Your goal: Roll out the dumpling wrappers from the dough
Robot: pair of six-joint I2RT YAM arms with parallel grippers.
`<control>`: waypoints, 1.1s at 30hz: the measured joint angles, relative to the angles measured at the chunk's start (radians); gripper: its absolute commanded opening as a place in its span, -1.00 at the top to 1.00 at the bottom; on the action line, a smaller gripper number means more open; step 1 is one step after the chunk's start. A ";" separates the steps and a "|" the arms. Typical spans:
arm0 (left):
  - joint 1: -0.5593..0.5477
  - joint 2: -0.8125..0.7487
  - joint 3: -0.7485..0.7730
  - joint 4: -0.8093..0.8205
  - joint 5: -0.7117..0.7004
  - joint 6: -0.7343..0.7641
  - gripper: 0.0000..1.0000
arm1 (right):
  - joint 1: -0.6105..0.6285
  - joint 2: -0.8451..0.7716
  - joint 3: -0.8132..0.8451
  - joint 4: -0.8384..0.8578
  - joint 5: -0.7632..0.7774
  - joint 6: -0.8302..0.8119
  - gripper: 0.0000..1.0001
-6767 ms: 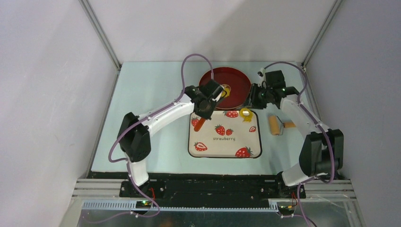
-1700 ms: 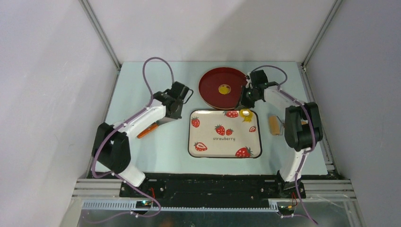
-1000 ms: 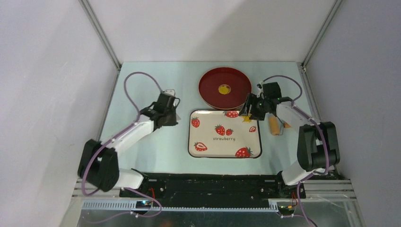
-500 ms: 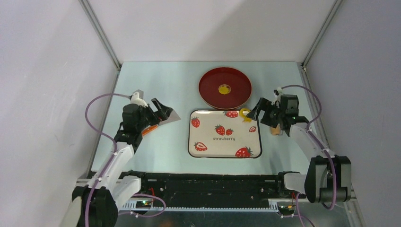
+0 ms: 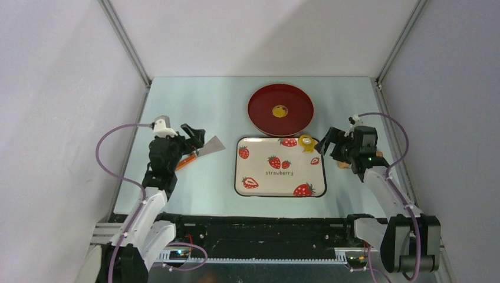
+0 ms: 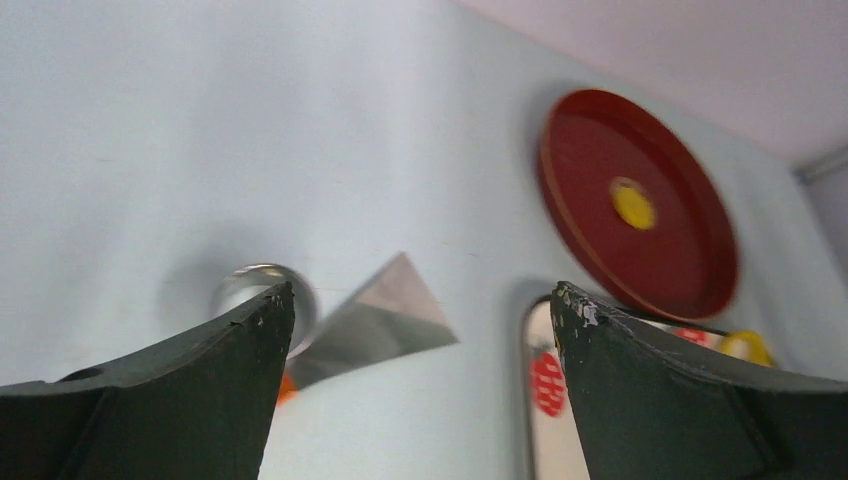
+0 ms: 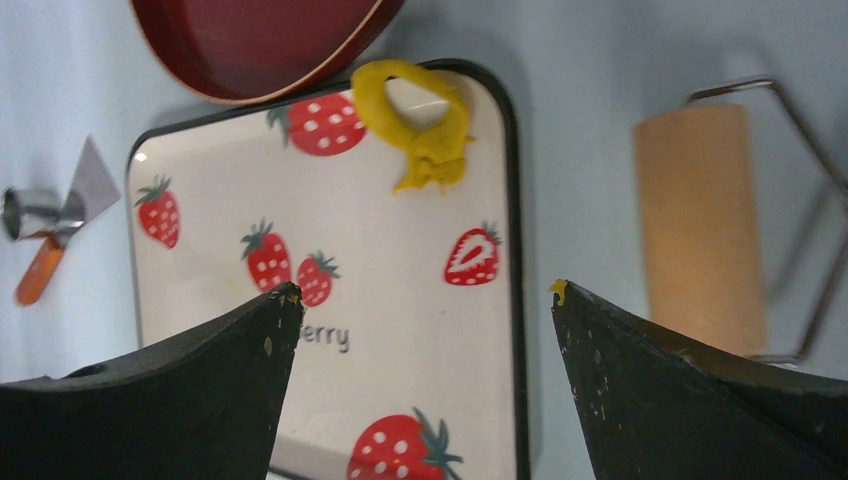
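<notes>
Wrapper (image 5: 279, 111) rests on the strawberry tray (image 5: 259, 97), seemingly finished, so left gripper (image 6: 422, 292) and right gripper (image 7: 424, 292) hang spread and empty.

We view the whole desk (image 5: 177, 106) from high above its near edge. The wrist cameras look forward at close range past the left hand (image 6: 420, 290) and right hand (image 7: 422, 292); all views share the red plate (image 5: 262, 112).
</notes>
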 measured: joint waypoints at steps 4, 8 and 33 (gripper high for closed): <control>0.001 -0.031 -0.086 0.090 -0.142 0.128 -0.99 | 0.000 -0.120 -0.087 0.059 0.129 -0.029 -0.99; 0.001 -0.044 -0.207 0.206 -0.232 0.257 -0.99 | 0.000 -0.287 -0.274 0.247 0.243 -0.097 -0.99; 0.031 0.417 -0.282 0.826 -0.430 0.475 -0.99 | -0.039 0.275 -0.435 1.135 0.330 -0.311 -0.99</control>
